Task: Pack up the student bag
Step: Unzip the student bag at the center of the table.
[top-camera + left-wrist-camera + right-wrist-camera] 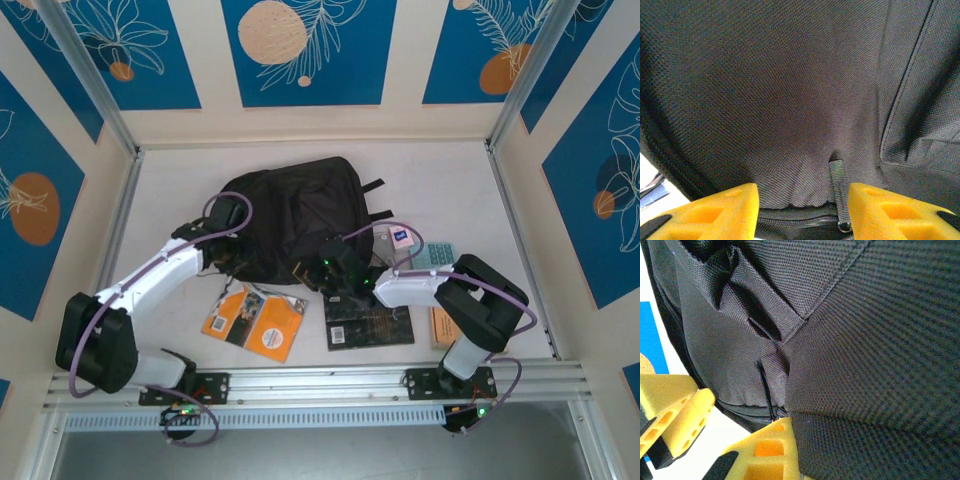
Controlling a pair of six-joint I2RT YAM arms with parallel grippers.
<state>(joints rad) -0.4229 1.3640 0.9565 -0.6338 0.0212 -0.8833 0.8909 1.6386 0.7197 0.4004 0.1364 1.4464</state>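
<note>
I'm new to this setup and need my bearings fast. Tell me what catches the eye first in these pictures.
The big black student bag lies mid-table, far larger than anything else. The left gripper stands open at its near edge, a striped zipper pull between its fingers; the right gripper is close against the fabric too. An orange book and a flat black book lie unpacked in front.

Black woven student bag [290, 215]; orange book [255, 322]; blue, leaf-patterned wall panels [350, 60].

A robot lab cell: aluminium frame [88, 75], printed wall panels [305, 50].
</note>
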